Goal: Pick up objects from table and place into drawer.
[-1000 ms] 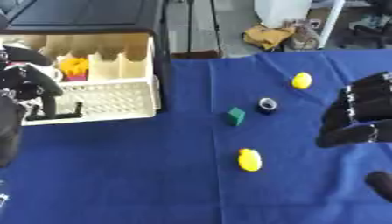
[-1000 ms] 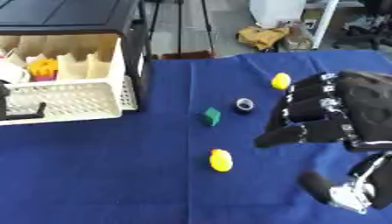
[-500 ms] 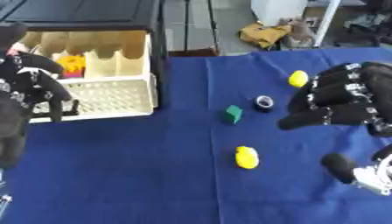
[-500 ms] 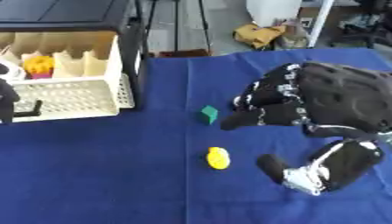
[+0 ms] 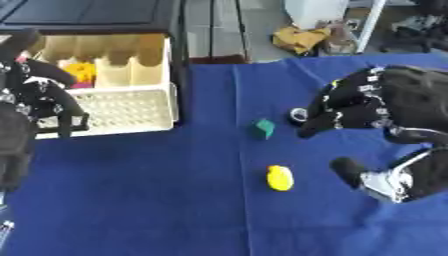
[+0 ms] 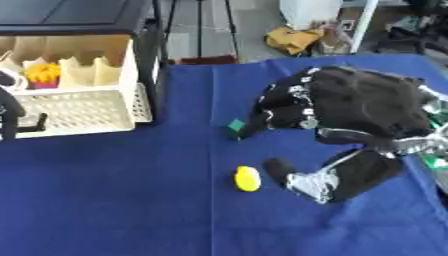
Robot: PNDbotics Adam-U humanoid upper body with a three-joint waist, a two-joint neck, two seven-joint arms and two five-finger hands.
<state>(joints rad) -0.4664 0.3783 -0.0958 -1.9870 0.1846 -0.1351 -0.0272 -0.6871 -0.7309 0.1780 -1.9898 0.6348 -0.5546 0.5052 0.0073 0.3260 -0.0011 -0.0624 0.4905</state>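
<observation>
My right hand hangs open over the blue cloth, its fingers pointing down-left and its thumb spread apart below. Its fingertips are just right of a small dark ring and near a green block. Below them, left of the thumb tip, lies a yellow oval object. The hand covers the far yellow object almost entirely. At the left, the cream drawer stands pulled out, with a yellow thing in a front compartment. My left hand rests open at the drawer's front left.
The drawer slides out of a black cabinet at the back left. The blue cloth covers the table. Beyond the far edge are a floor, a tripod and a crumpled tan bag.
My right hand has moved left and farther back, from the right edge to beside the ring and green block, and now hides the far yellow object. The left hand stays at the drawer.
</observation>
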